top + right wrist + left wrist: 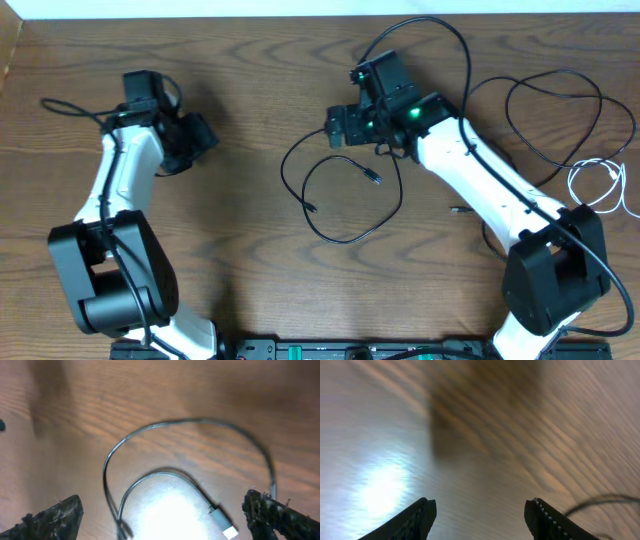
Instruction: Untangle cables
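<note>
One black cable (345,238) lies in loose loops at the table's middle, its plug ends (375,180) inside the loop. My right gripper (338,127) hovers open just above that loop's upper edge. In the right wrist view the same cable (150,427) curves between the open right gripper (162,515), a grey plug (222,525) near the right finger. A second black cable (560,75) sprawls at the far right beside the white cable (600,185). My left gripper (195,140) sits far left, open over bare wood (480,515); a thin black cord (600,501) passes its right finger.
The right arm (480,170) lies diagonally across part of the right-hand black cable. A small plug end (456,211) rests beside that arm. A thin dark cord (70,108) trails left of the left arm. The table's back edge (300,12) runs along the top.
</note>
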{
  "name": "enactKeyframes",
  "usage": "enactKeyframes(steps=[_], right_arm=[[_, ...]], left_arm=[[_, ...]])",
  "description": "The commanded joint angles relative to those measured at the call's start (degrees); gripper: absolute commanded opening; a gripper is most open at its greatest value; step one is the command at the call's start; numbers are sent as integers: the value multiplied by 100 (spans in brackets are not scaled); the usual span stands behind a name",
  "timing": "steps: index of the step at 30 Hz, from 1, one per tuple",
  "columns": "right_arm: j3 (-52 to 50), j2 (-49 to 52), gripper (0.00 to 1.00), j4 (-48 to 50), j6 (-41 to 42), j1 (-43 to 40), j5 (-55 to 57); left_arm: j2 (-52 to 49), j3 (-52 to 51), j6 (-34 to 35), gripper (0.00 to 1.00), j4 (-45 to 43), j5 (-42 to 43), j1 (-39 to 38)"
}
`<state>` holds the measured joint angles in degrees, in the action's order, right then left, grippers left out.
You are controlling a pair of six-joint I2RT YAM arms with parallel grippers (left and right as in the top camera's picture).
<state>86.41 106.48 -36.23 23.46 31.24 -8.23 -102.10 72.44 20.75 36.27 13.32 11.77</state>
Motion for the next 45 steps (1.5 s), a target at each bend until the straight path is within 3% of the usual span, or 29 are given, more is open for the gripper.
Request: enactKeyframes(steps=[1,5,7,9,12,14,16,19,22,27,30,33,36,41,45], right_arm=[[-55,107,99,-24,114,195,61],[-168,256,98,234,527,439,13],[-186,463,84,428,522,640,-31],[-186,640,58,540,525,778,-31],[-186,931,11,605,581,957,7],[-186,1137,3,597,820,1051,138],[-186,1346,9,584,1003,1113,168],[-186,1582,54,651,1080,1152,168],[-186,1700,72,737,1150,1156,175],[-186,1757,72,1040,1316,1163,192],[-186,1812,69,1480,920,1204,188],[-186,1996,58,1930,323,1338,188],[-186,2192,57,2028,-46,1512,188],[-133,2293,65,1891,-1019,1797,184],[409,2275,71,918,-2140,2028,205]], left_arm=[[31,-11,-13,63,63,-203,13],[31,-11,-11,63,70,-203,-11],[31,-11,-11,63,70,-203,-11],[31,-11,-11,63,70,-203,-11],[31,-11,-13,63,70,-203,-11],[31,-11,-13,63,70,-205,-11],[31,-11,-11,63,70,-203,-11],[31,-11,-11,63,66,-203,-11],[31,-11,-11,63,52,-203,-11],[31,-11,-11,63,48,-203,-11],[31,-11,-11,63,50,-203,-11],[31,-11,-11,63,48,-203,-11],[31,-11,-11,63,48,-203,-11],[31,-11,-11,63,50,-203,-11],[31,-11,-11,63,50,-203,-11]])
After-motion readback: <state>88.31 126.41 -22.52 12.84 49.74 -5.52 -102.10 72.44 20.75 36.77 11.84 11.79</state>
